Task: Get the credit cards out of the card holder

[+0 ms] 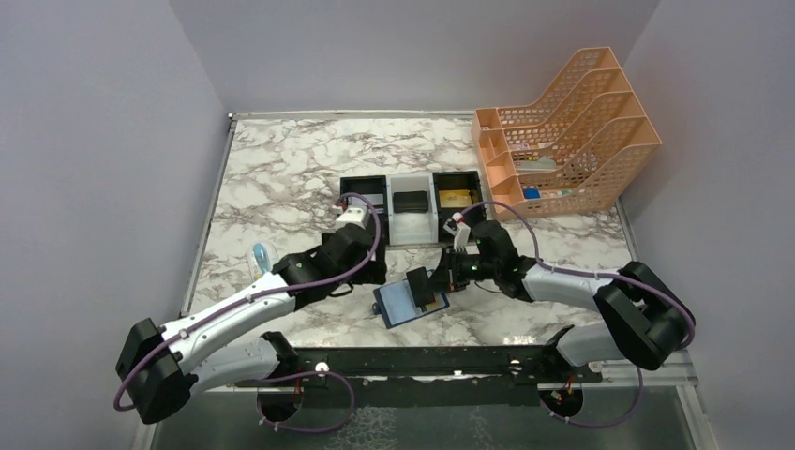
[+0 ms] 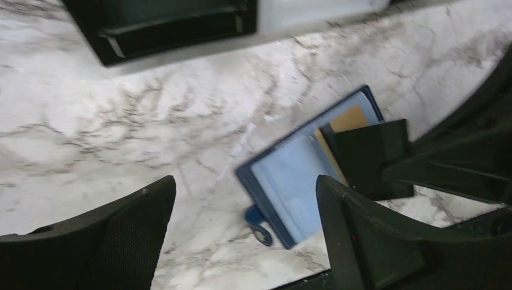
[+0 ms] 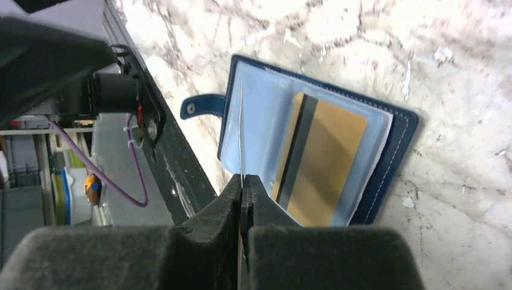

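Navy card holder (image 3: 259,121) open, gold card (image 3: 329,157) inside

Bright even light, motion-blurred card holder (image 2: 290,181)

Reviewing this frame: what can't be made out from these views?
Right wrist view: the black card in the shut right tool shows edge-on, face unseen.
Both wrist views: anything beneath the gold card in the card holder, covered by it.
Left wrist view: the black tray, cut by the top edge and blurred.
Top view: file rack contents, too small.
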`<state>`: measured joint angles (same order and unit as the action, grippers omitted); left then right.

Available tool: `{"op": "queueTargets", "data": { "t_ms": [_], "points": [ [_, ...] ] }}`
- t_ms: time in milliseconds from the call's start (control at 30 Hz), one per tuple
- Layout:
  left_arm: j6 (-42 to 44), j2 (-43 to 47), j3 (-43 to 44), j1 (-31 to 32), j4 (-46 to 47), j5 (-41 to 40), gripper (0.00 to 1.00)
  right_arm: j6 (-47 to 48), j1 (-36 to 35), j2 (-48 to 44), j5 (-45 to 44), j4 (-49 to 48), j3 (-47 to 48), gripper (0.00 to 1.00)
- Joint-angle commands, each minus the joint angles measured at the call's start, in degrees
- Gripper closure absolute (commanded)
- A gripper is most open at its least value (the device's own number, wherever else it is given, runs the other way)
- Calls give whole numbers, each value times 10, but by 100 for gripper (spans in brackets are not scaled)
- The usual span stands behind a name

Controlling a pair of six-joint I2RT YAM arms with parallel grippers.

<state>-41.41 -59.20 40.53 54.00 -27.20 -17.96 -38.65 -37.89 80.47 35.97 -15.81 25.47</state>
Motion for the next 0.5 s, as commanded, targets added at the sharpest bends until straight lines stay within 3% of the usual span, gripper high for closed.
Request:
{"op": "queueTargets", "data": {
  "t_ms": [0,167,467],
  "points": [
    [75,40,21,-102,-57,68,8,37,-3,-42,-58,35,24,99],
    [114,75,37,-200,-90,84,1,54,-3,-98,-95,36,16,99],
    [94,173,14,-210,-99,-11,1,152,-3,-252,-221,49,17,99]
  ]
}}
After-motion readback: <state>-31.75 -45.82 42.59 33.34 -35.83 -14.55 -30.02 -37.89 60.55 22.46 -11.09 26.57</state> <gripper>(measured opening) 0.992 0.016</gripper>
